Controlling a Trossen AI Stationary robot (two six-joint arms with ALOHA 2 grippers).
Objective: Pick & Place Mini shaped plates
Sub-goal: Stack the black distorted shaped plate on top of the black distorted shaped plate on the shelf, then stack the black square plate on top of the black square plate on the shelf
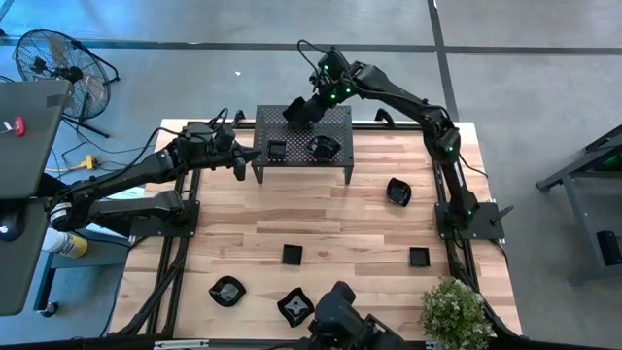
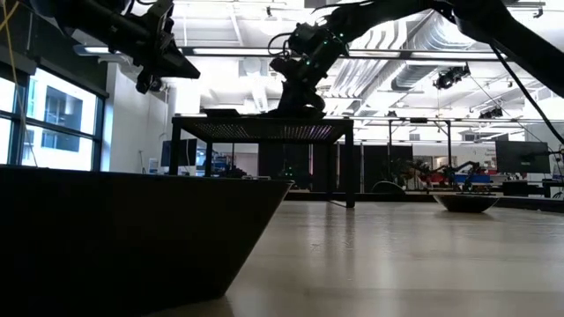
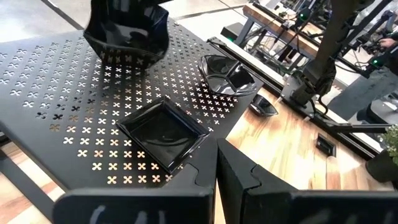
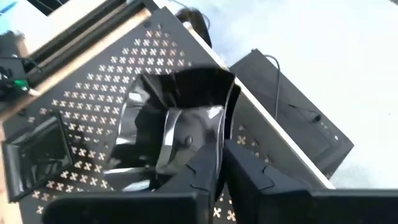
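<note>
A black perforated rack stands at the table's far middle. A square mini plate and a wavy-rimmed one lie flat on its top. My right gripper is over the rack's far part, shut on a third glossy plate, which also shows in the left wrist view. My left gripper is shut and empty at the rack's left edge, just short of the square plate. Several more plates lie on the wooden table. My right gripper holds the plate by its rim, one finger inside the bowl and one outside its wall. The fingers come slanting down from the table's far right. The plate sits tilted at the rack's top; whether its bottom touches the rack I cannot tell.
Loose plates lie at the near middle, near right and near left. A potted plant stands at the near right corner. One dark dish fills the low view's foreground.
</note>
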